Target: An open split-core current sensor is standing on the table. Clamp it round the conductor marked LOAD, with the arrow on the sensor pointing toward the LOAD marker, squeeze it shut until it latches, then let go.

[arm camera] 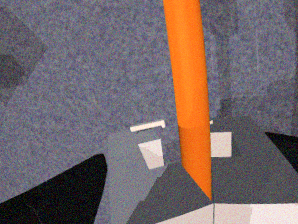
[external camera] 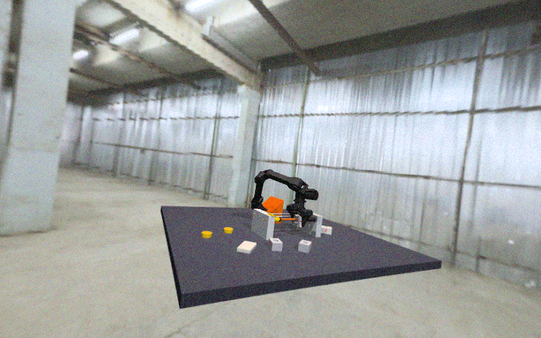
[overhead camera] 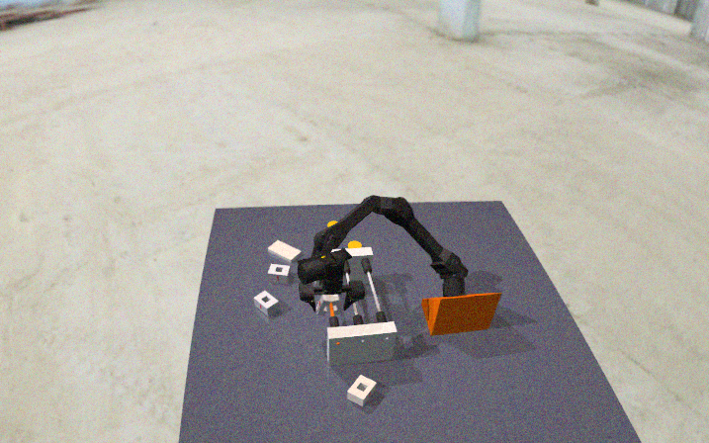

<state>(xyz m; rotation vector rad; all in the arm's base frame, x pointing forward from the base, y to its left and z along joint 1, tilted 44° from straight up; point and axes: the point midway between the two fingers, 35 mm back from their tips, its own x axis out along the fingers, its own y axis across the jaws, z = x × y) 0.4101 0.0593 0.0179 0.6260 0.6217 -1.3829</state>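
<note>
The split-core sensor (overhead camera: 325,302), a small white and grey block, sits round the orange conductor (overhead camera: 332,311) (external camera: 287,218) (arm camera: 181,56). This conductor is the leftmost of three rods spanning the near white end block (overhead camera: 361,342) (external camera: 262,223) and the far one (overhead camera: 360,251). My gripper (overhead camera: 328,300) (external camera: 302,218) is open wide, with its fingers on either side of the sensor and apart from it. In the wrist view a dark finger shows at the lower left. I cannot read the LOAD marker or the sensor's arrow.
Three small white blocks with square holes (overhead camera: 266,301) (overhead camera: 278,270) (overhead camera: 361,390) and a flat white block (overhead camera: 283,250) lie around the rig. An orange box (overhead camera: 460,312) (external camera: 273,204) stands by the arm's base. Two yellow discs (external camera: 207,234) (external camera: 228,229) lie behind.
</note>
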